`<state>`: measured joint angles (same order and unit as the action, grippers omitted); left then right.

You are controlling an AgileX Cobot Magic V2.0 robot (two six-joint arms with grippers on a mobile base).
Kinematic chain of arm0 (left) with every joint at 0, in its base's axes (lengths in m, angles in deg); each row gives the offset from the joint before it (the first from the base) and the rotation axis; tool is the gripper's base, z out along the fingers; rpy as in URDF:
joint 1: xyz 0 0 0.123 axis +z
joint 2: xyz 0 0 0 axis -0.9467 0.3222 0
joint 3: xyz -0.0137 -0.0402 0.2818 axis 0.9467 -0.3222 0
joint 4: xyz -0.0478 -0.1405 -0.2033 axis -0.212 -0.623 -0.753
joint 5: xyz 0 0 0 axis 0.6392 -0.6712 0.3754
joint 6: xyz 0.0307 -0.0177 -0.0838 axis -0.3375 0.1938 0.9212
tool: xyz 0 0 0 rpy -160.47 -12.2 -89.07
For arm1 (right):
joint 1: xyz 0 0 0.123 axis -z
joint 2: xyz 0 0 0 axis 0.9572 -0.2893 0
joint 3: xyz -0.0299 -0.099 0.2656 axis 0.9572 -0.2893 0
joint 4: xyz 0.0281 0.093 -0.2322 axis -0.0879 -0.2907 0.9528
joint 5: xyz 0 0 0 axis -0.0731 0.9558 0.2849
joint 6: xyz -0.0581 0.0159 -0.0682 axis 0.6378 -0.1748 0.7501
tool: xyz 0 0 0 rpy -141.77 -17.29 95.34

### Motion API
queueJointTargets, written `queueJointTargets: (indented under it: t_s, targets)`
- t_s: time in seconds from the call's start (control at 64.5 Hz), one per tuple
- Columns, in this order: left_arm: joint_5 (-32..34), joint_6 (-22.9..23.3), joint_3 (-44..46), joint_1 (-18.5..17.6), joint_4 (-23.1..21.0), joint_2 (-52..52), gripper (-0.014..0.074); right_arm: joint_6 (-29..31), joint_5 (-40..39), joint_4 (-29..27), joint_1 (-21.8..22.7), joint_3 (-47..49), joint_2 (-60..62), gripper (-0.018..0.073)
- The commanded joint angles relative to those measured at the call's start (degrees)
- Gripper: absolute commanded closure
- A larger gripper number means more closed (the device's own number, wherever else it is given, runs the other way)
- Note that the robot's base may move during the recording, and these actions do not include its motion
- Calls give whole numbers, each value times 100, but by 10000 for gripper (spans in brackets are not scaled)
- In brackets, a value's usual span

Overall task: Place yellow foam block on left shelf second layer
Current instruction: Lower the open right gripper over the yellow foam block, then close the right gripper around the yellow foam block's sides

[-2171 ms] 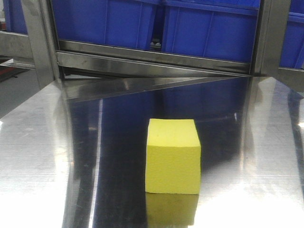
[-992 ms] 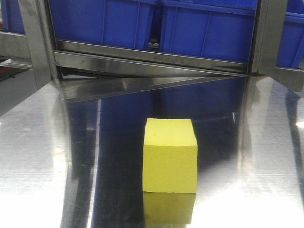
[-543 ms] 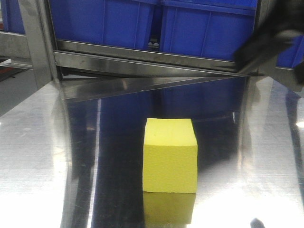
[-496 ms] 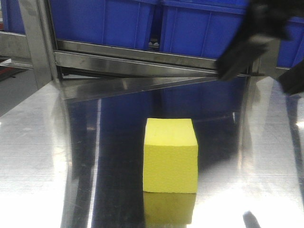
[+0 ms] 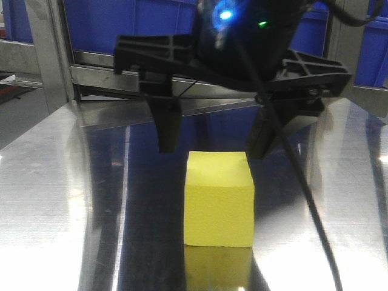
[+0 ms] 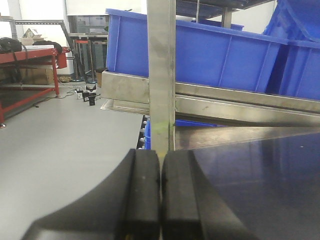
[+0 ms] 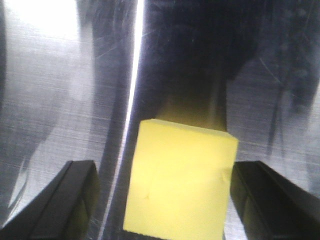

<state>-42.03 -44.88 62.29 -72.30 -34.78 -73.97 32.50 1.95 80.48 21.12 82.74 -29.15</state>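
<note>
Yellow foam block (image 5: pixel 218 200) sat on the steel table (image 5: pixel 48 182) below the right claw (image 5: pixel 213 145), spread wide (left claw (image 6: pixel 160 200) pressed together), where an off-centre squeeze could have twisted the soft block loose.

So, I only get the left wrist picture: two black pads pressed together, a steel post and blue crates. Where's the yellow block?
Observer: The front view has it. The yellow foam block stands on a shiny steel table.
Operator: Is anything holding it?
Observer: No. The right pincer hangs open over it. The right wrist view shows a gap between each of its fingers and the block.
Operator: Is it on a shelf yet?
Observer: No. In the front view it sits on the table, with the blue crates on the rack behind it.
</note>
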Motion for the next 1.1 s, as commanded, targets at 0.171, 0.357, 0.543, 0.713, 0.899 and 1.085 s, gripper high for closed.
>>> queueJointTargets:
  t_s: [0.171, 0.357, 0.543, 0.713, 0.899, 1.085]
  targets:
    - [468, 19, -153, -28, -32, -104, 472, -293, 63, 198, -19, 293, 1, -70]
    - [468, 19, -153, -28, -32, -104, 472, -311, 175, 311, -19, 293, 1, -70]
    - [468, 19, -153, -28, -32, -104, 472, -311, 73, 311, -26, 293, 7, -70]
    - [468, 19, -153, -28, -32, -104, 472, -306, 104, 312, -39, 410, 12, -70]
    - [468, 19, -153, -28, -32, -104, 472, -300, 190, 400, -71, 500, 36, -70]
    - [468, 19, -153, -28, -32, -104, 472, -300, 292, 400, -94, 387, 36, -70]
